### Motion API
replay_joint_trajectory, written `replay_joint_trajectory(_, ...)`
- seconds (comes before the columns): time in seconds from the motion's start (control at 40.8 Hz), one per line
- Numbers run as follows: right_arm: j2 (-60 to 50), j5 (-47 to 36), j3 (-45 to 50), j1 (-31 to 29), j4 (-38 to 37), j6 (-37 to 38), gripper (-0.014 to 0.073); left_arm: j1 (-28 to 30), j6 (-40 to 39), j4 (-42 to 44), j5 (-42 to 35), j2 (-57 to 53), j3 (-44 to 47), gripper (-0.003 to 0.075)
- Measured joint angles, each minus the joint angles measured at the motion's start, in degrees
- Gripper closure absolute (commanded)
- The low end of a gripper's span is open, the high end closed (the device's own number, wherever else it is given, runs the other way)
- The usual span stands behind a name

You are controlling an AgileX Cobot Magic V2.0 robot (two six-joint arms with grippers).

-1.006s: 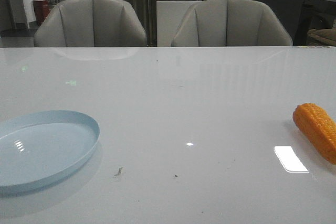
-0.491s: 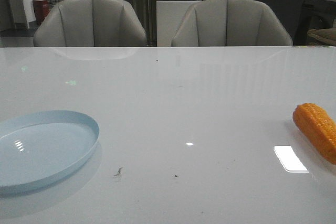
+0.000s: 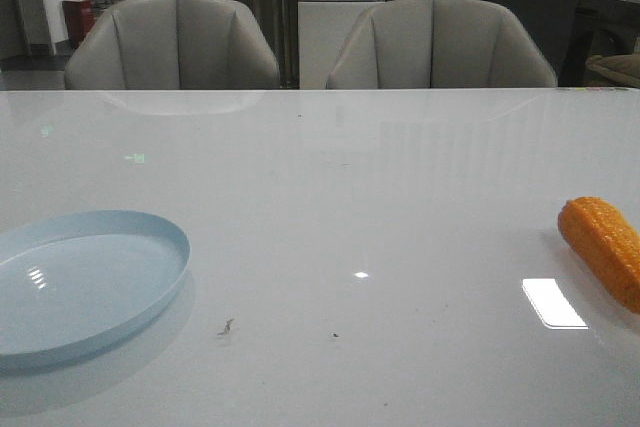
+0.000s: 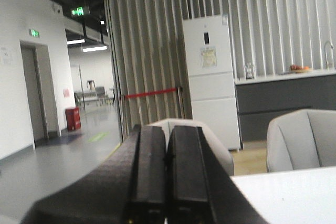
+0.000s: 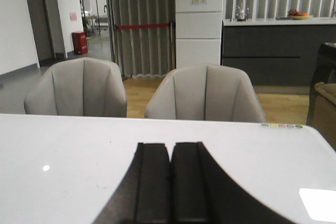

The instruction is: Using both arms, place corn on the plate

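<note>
The orange corn (image 3: 603,247) lies on the white table at the right edge of the front view, partly cut off. The pale blue plate (image 3: 150,292) sits empty at the near left. Neither arm shows in the front view. My left gripper (image 4: 167,129) is shut and empty, pointing out over the room. My right gripper (image 5: 170,146) is shut and empty, over the table facing the chairs. Corn and plate do not show in either wrist view.
Two grey chairs (image 3: 175,42) (image 3: 440,42) stand behind the table's far edge. A few small dark specks (image 3: 226,327) lie on the table near the front. A white fridge (image 4: 210,77) and a dark counter stand in the background.
</note>
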Motion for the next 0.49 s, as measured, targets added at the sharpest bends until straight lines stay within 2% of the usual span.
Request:
replay_joint_trajectory(0.098, 7.25, 0.37, -1.99, 0.0, 0.0, 0.0, 0.0538, 0.0, 0.0, 0.0, 1.6, 7.11, -3.13, 0.0624)
replay_joint_trajectory(0.294, 16.52, 2.48, -2.1, 0.0, 0.0, 0.0, 0.0538, 0.0, 0.0, 0.0, 5.17, 15.79, -3.43, 0.0624)
replay_joint_trajectory(0.491, 22.4, 9.07, -2.1, 0.0, 0.0, 0.0, 0.0538, 0.0, 0.0, -0.37, 13.91, 20.34, -3.43, 0.0624)
